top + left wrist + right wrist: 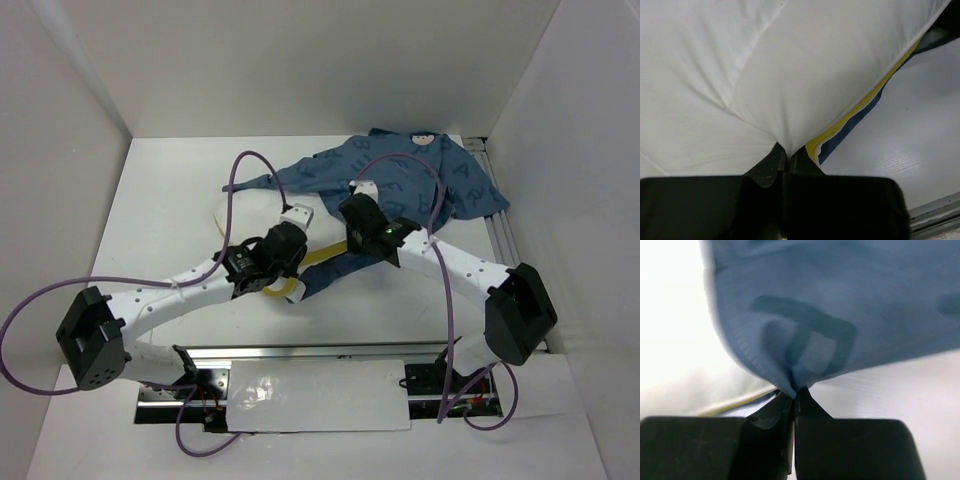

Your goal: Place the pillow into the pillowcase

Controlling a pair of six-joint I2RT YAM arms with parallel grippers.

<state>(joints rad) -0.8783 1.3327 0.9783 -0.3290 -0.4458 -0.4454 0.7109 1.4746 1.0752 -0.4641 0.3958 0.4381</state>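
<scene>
The white pillow (243,213) lies mid-table, mostly covered by both arms, its yellow band (322,256) toward the front. The dusty-blue pillowcase (430,180) is bunched at the back right, and its near edge runs under the pillow's band. My left gripper (296,222) is shut on a pinch of the pillow (790,75) beside the yellow band (860,102); a strip of the pillowcase (852,125) shows below the band. My right gripper (361,194) is shut on the pillowcase's hemmed edge (840,305) and holds it off the table, with the pillow (675,340) to its left.
White walls enclose the table on three sides. A metal rail (320,355) and a white sheet (320,395) lie along the near edge between the arm bases. Another rail (500,235) runs along the right side. Purple cables (232,190) loop over the pillow and the pillowcase.
</scene>
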